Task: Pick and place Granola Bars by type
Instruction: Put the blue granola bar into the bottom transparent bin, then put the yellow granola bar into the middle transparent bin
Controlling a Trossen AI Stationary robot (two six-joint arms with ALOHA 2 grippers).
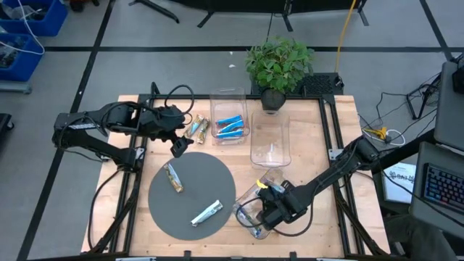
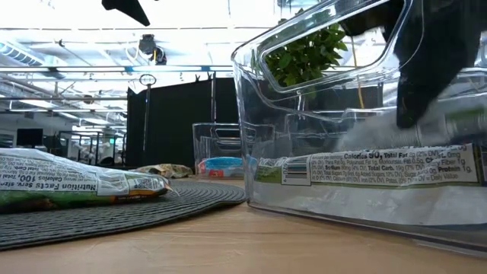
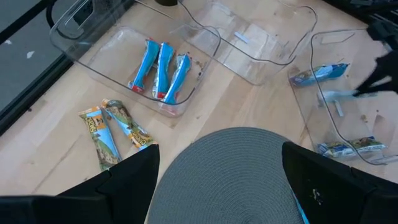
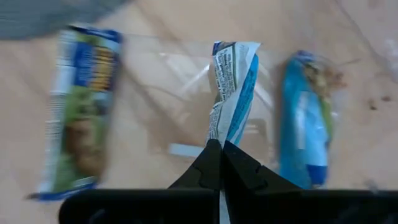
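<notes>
My right gripper (image 4: pixel 219 152) is inside the near clear bin (image 1: pixel 250 214), shut on a silvery-white and blue granola bar (image 4: pixel 231 93). Two more bars (image 4: pixel 84 143) (image 4: pixel 305 124) lie on that bin's floor on either side of it. My left gripper (image 3: pixel 221 186) hangs open over the far-left edge of the round grey mat (image 1: pixel 192 194). A tan bar (image 1: pixel 172 176) and a silvery bar (image 1: pixel 206 212) lie flat on the mat. Two tan bars (image 1: pixel 198 128) lie on the table. Three blue bars (image 3: pixel 158 71) lie in the far bin (image 1: pixel 229 119). My right gripper pinches the silvery-white bar partway along its length between its two fingertips, coming from above and pointing down into the bin. The bar extends away below the fingers; I cannot tell whether its far end touches the bin floor.
An empty clear bin (image 1: pixel 270 138) stands between the far bin and the near one. A potted plant (image 1: pixel 279 65) sits at the table's far edge. Cables lie near the left arm (image 1: pixel 174 94). Bare wood shows along the table's near left and right sides.
</notes>
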